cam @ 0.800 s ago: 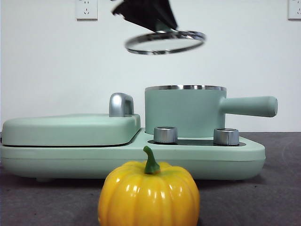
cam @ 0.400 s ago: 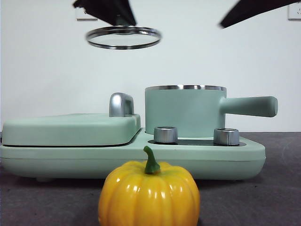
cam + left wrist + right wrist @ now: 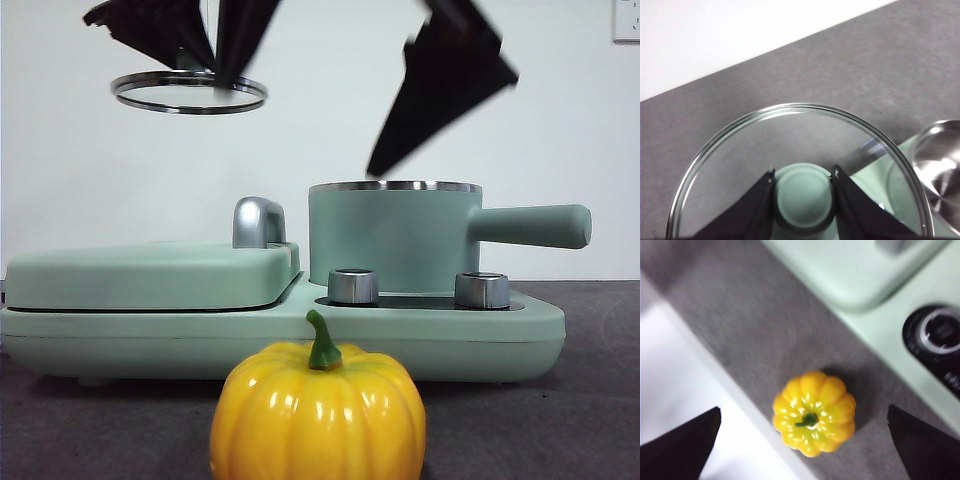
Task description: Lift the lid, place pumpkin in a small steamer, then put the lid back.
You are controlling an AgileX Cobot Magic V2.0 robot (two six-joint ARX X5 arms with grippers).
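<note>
The lid (image 3: pixel 188 92), glass with a chrome rim, hangs high at the left, above the flat cover. My left gripper (image 3: pixel 210 40) is shut on its mint-green knob (image 3: pixel 804 197), and the glass (image 3: pixel 790 135) spreads around the jaws. The small steamer (image 3: pixel 390 240) stands uncovered on the base, its long handle (image 3: pixel 530 225) pointing right. In front of the base, the yellow-orange pumpkin (image 3: pixel 318 415) rests on the grey table. My right gripper (image 3: pixel 430 100) hangs open and blurred above the steamer. In its own wrist view the pumpkin (image 3: pixel 814 412) lies below, between the wide-apart jaws of the right gripper (image 3: pixel 804 409).
The mint-green base (image 3: pixel 300 340) carries a wide flat cover (image 3: pixel 150 270) with a chrome handle (image 3: pixel 258 222) on its left half. Two chrome knobs (image 3: pixel 352 285) (image 3: pixel 481 289) sit in front of the steamer. A white wall stands behind.
My left gripper has carried the lid further left, away from the steamer. The right arm has swung down into view from the upper right.
</note>
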